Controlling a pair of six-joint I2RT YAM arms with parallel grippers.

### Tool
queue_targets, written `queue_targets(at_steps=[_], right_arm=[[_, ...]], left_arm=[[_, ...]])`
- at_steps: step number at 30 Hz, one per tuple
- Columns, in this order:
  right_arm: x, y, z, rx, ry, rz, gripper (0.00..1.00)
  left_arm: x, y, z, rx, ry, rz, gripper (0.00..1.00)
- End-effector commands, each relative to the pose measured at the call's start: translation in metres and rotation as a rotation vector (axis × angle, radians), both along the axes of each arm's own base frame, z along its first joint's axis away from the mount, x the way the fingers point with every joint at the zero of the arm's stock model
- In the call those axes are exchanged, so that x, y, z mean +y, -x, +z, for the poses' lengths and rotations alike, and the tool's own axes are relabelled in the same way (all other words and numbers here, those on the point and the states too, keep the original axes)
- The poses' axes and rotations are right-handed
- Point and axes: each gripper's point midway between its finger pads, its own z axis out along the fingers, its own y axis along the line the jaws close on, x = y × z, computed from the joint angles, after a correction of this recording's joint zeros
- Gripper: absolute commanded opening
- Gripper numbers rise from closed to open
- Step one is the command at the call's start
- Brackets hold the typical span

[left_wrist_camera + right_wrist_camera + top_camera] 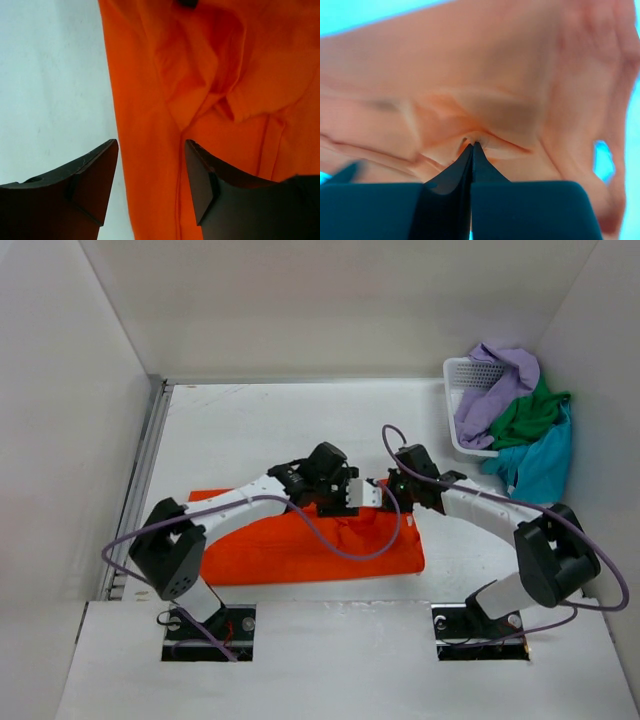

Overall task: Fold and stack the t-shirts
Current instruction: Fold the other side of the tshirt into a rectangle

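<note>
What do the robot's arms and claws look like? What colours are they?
The left arm and right arm have white tube sections joined by chunky black joints. A thin purple cable loops along each. The left claw and right claw have two dark, wedge-shaped fingers.

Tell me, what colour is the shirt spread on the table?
Bright orange; the shirt shows best in the top view.

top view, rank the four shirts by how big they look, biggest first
1. orange shirt, spread out.
2. lavender shirt and teal shirt: about alike, both bunched.
3. green shirt, mostly hidden.
</note>
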Motion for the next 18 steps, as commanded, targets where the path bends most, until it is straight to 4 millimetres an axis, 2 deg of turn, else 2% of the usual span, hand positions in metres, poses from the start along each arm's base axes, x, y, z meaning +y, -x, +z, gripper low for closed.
queue_targets(at_steps=[1, 4, 9, 12, 13, 18], right_arm=[[0.021, -0.042, 0.033, -0.104, -0.118, -0.012, 0.00], [0.018, -0.058, 0.027, -0.097, -0.145, -0.055, 0.00], [0.025, -0.071, 0.017, -0.057, -0.206, -0.073, 0.00], [0.019, -0.079, 0.008, -0.042, -0.212, -0.106, 0.00], [0.017, -0.083, 0.004, -0.033, -0.214, -0.115, 0.00], [0.024, -0.089, 0.001, -0.024, -0.225, -0.103, 0.00]], left_arm=[[-0.042, -0.024, 0.017, 0.015, 0.167, 0.014, 0.52], [-0.052, -0.028, 0.013, 0.051, 0.192, 0.019, 0.48], [-0.062, -0.025, 0.007, 0.095, 0.212, 0.012, 0.42], [-0.066, -0.025, 0.007, 0.114, 0.229, 0.022, 0.38], [-0.067, -0.024, 0.006, 0.128, 0.232, 0.023, 0.35], [-0.073, -0.013, 0.001, 0.175, 0.226, -0.015, 0.31]])
